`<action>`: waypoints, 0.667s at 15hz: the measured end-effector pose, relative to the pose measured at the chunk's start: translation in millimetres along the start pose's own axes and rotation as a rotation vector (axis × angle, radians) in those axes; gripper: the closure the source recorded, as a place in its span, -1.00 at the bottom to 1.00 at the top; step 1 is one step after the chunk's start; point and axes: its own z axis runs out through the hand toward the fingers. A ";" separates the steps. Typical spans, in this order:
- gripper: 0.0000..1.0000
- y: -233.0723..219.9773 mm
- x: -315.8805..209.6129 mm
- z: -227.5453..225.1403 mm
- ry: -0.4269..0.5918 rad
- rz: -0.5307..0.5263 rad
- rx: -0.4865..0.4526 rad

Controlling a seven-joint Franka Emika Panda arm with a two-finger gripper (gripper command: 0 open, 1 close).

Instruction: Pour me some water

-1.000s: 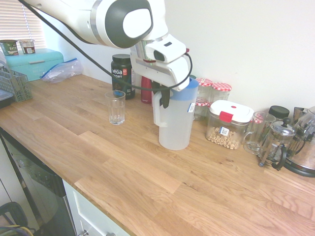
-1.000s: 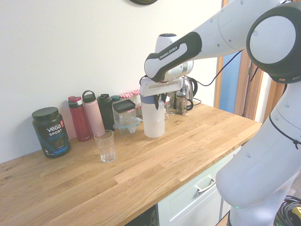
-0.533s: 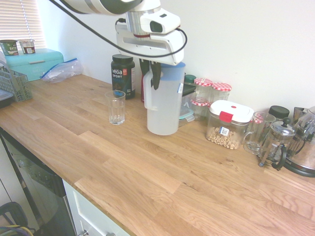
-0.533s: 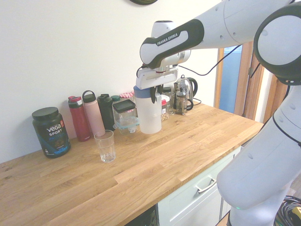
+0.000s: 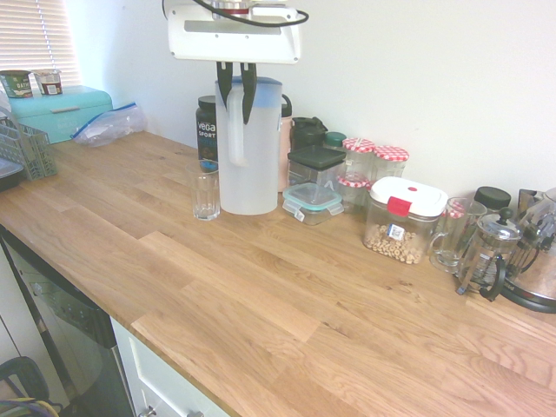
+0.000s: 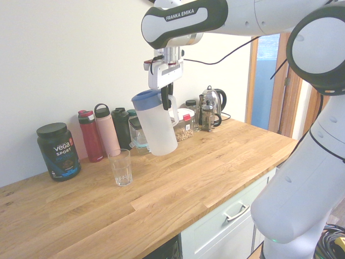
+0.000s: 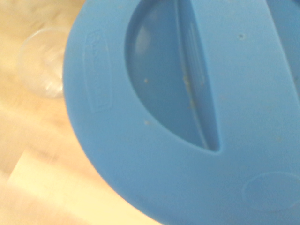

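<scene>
A translucent white pitcher (image 5: 249, 148) (image 6: 157, 127) with a blue lid (image 7: 187, 108) hangs in the air above the wooden counter (image 5: 287, 295), held by its handle. My gripper (image 5: 236, 91) (image 6: 167, 99) is shut on that handle from above. In the second exterior view the pitcher tilts slightly, its lid end leaning toward the empty drinking glass (image 5: 206, 191) (image 6: 121, 167). The glass stands upright on the counter just beside and below the pitcher; its rim (image 7: 42, 63) shows blurred next to the lid in the wrist view. No water stream is visible.
Along the wall stand a black Vega tub (image 6: 58, 151), red, pink and dark bottles (image 6: 108, 129), stacked food boxes (image 5: 313, 187), red-lidded jars (image 5: 375, 165), a cereal container (image 5: 404, 217), a glass mug, a French press (image 5: 491, 252) and a kettle (image 6: 211, 105). A teal bread box (image 5: 61, 109) sits far left.
The pitcher has been lifted off the counter and carried sideways to the glass, rising clearly over the last second. It now tilts a little. The glass has not moved.
</scene>
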 end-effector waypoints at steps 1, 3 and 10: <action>1.00 -8.0 -4.3 3.0 -0.024 -0.058 -0.008; 1.00 -25.2 -13.7 8.9 -0.066 -0.175 -0.025; 1.00 -59.2 -28.2 33.7 -0.156 -0.422 -0.152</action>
